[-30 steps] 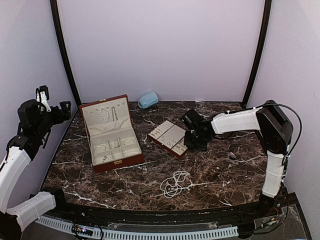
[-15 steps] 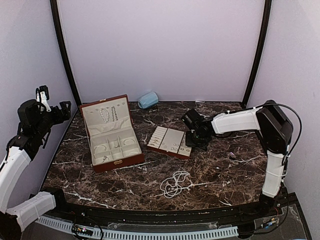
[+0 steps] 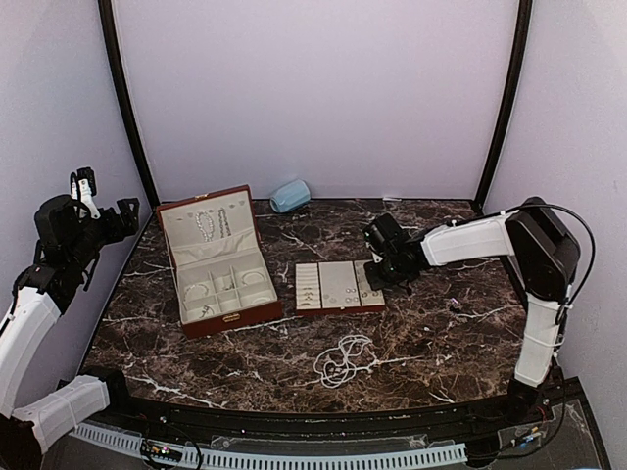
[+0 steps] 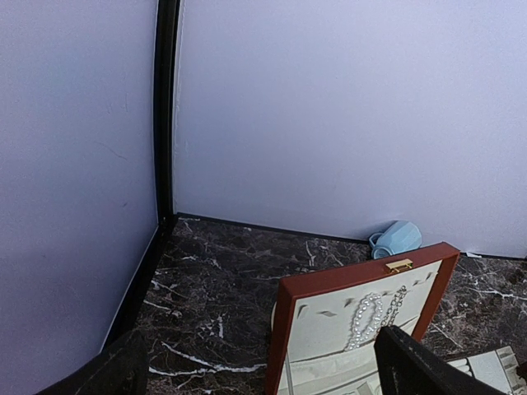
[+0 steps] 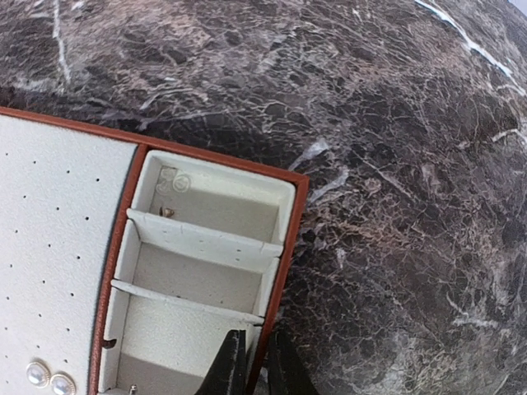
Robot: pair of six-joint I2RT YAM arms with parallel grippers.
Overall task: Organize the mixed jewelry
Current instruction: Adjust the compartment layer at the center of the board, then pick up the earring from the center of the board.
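Note:
My right gripper point(image 5: 259, 368) is shut on the right wall of a reddish-brown, cream-lined tray point(image 5: 290, 239), one finger inside and one outside. The tray point(image 3: 338, 287) lies mid-table, holding pearl earrings point(image 5: 45, 377) and tiny rings point(image 5: 174, 181). A loose white bead strand point(image 3: 343, 359) lies coiled on the marble in front of it. At the left stands the open jewelry case point(image 3: 217, 264), with bead strands point(image 4: 366, 317) hanging in its lid and bangles in its compartments. My left gripper point(image 4: 262, 377) hangs open, raised above the table's left edge, holding nothing.
A pale blue rounded object point(image 3: 290, 195) lies at the back wall behind the case. A tiny pale piece point(image 3: 454, 305) sits on the marble right of the tray. Black frame posts point(image 3: 127, 108) stand at both back corners.
The right gripper's jaws closed on the tray's wall. The tray turned from a slant to lie square and shifted right and nearer. The left arm stayed still.

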